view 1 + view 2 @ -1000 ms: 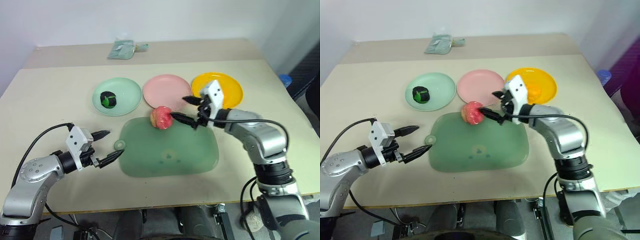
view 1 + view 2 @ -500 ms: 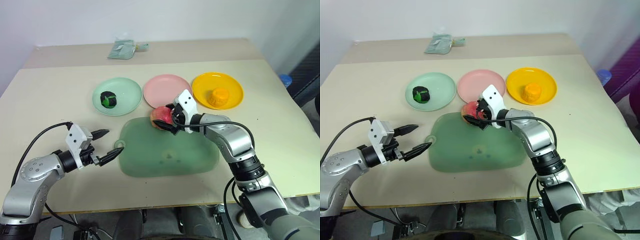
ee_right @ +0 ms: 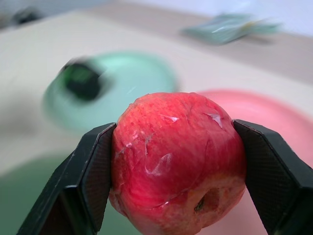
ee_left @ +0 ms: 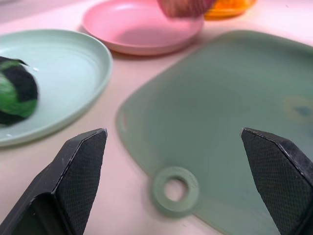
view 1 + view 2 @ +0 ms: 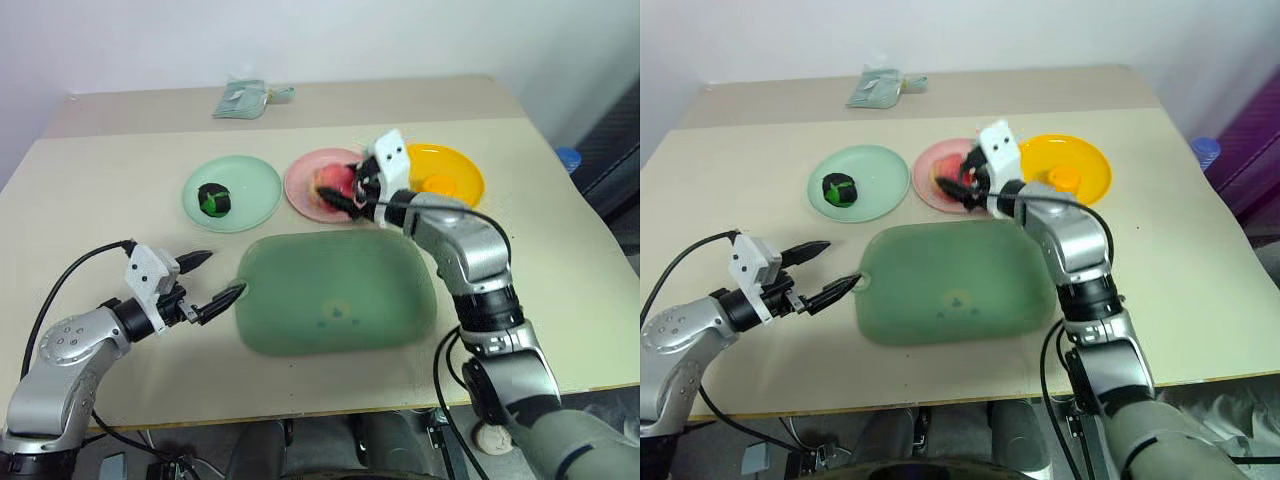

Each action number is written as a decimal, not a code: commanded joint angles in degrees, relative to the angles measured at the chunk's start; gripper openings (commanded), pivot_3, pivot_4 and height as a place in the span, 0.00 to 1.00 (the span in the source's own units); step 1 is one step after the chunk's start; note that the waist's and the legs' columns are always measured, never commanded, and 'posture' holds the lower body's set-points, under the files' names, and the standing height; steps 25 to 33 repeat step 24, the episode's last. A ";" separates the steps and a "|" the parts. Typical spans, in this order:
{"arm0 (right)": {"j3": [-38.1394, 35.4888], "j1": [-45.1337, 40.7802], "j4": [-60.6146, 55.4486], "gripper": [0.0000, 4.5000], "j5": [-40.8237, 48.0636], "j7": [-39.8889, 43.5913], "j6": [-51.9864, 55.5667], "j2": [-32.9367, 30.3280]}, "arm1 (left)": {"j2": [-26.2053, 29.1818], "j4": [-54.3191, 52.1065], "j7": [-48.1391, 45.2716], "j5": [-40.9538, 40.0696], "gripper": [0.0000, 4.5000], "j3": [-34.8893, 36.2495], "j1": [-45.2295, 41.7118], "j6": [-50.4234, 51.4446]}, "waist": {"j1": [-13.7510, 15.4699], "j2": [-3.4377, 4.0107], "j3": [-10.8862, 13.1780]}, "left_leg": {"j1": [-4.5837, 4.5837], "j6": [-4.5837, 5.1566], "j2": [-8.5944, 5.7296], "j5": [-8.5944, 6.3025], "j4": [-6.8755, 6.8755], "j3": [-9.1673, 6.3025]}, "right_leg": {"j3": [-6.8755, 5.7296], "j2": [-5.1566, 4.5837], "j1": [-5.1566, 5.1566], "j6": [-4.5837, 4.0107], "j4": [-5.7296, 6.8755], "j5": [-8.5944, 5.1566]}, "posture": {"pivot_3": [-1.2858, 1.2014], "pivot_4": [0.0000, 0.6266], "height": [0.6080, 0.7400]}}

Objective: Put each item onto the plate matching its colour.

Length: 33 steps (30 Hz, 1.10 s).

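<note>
My right gripper (image 5: 345,190) is shut on the pink apple (image 3: 178,161) and holds it over the pink plate (image 5: 308,197); whether the apple touches the plate I cannot tell. On the pale mint green plate (image 5: 252,186) lies the dark green-black lump (image 5: 213,198). The orange-yellow lump (image 5: 437,184) rests on the yellow plate (image 5: 462,168). Close to the table's front left, my left gripper (image 5: 218,275) stands open and empty beside the ring tab (image 4: 175,190) of the green mat (image 5: 335,290).
The large green mat covers the middle of the table, in front of the three plates. A folded pale green packet (image 5: 245,98) lies at the far edge. A blue-capped object (image 5: 568,158) shows beyond the table's right edge.
My right gripper closed on the apple at the mat's far edge, then lifted and carried it away from me to over the pink plate. The left gripper stayed where it was.
</note>
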 commanded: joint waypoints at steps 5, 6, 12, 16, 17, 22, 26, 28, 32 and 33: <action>-3.33 -6.64 17.34 0.92 -1.91 -3.20 -8.57 2.40 | -1.22 -1.56 1.08 0.96 1.00 0.60 1.03 -2.42 | 0.00 0.01 0.00 | -0.02 0.00 -0.04 0.00 0.00 0.04 | 0.01 -0.04 -0.01 0.00 0.00 0.00 | 0.52 0.24 1.00; -3.35 -6.91 18.38 1.00 -2.22 -3.08 -10.28 2.22 | -1.46 -1.78 1.16 0.98 1.00 0.51 1.23 -2.49 | -0.02 0.01 0.01 | -0.02 0.00 -0.04 0.00 0.00 0.05 | 0.00 -0.04 -0.01 0.00 -0.01 0.00 | 0.52 0.24 1.00; -3.22 0.04 9.14 1.00 -2.45 5.41 -18.28 -5.64 | -2.67 -1.67 2.06 1.43 1.00 1.52 2.42 -3.49 | 0.24 0.02 0.01 | -0.05 0.00 -0.05 0.00 -0.01 0.04 | 0.00 -0.04 -0.05 0.00 -0.01 0.00 | 0.52 0.24 1.00; -8.91 10.41 0.94 1.00 2.83 14.21 -17.42 -15.19 | -1.99 1.72 3.32 3.59 1.00 4.12 2.96 -5.87 | 0.91 -0.01 0.00 | -0.07 0.01 -0.08 0.00 -0.01 0.03 | -0.03 -0.13 0.05 0.02 -0.11 0.00 | 0.52 0.24 1.00; -11.50 14.06 -0.56 1.00 4.31 16.35 -16.83 -18.34 | -1.67 3.20 3.40 4.12 1.00 5.22 3.24 -6.79 | 1.07 -0.01 0.00 | -0.06 0.01 -0.08 0.00 -0.01 0.03 | -0.04 -0.13 0.07 0.02 -0.12 0.00 | 0.52 0.24 1.00; -21.36 29.34 -5.38 1.00 10.41 23.27 -11.89 -29.56 | -0.70 8.45 3.45 5.35 1.00 9.67 4.58 -9.07 | 1.54 0.02 0.01 | -0.03 0.02 -0.07 -0.01 -0.01 0.08 | -0.02 -0.06 0.09 0.01 -0.14 0.00 | 0.52 0.24 1.00; -22.55 33.15 -6.24 1.00 10.75 24.68 -11.45 -31.79 | -0.79 9.57 3.62 5.78 1.00 10.35 5.01 -9.86 | 1.31 0.02 0.01 | 0.04 0.02 -0.06 -0.01 0.00 0.16 | 0.04 0.04 0.12 0.00 -0.12 0.00 | 0.52 0.24 1.00; -22.55 33.15 -6.24 1.00 10.75 24.68 -11.45 -31.79 | -0.79 9.57 3.62 5.78 1.00 10.35 5.01 -9.86 | 1.31 0.02 0.01 | 0.04 0.02 -0.06 -0.01 0.00 0.16 | 0.04 0.04 0.12 0.00 -0.12 0.00 | 0.52 0.24 1.00; -22.55 33.15 -6.24 1.00 10.75 24.68 -11.45 -31.79 | -0.79 9.57 3.62 5.78 1.00 10.35 5.01 -9.86 | 1.31 0.02 0.01 | 0.04 0.02 -0.06 -0.01 0.00 0.16 | 0.04 0.04 0.12 0.00 -0.12 0.00 | 0.52 0.24 1.00; -22.55 33.15 -6.24 1.00 10.75 24.68 -11.45 -31.79 | -0.79 9.57 3.62 5.78 1.00 10.35 5.01 -9.86 | 1.31 0.02 0.01 | 0.04 0.02 -0.06 -0.01 0.00 0.16 | 0.04 0.04 0.12 0.00 -0.12 0.00 | 0.52 0.24 1.00</action>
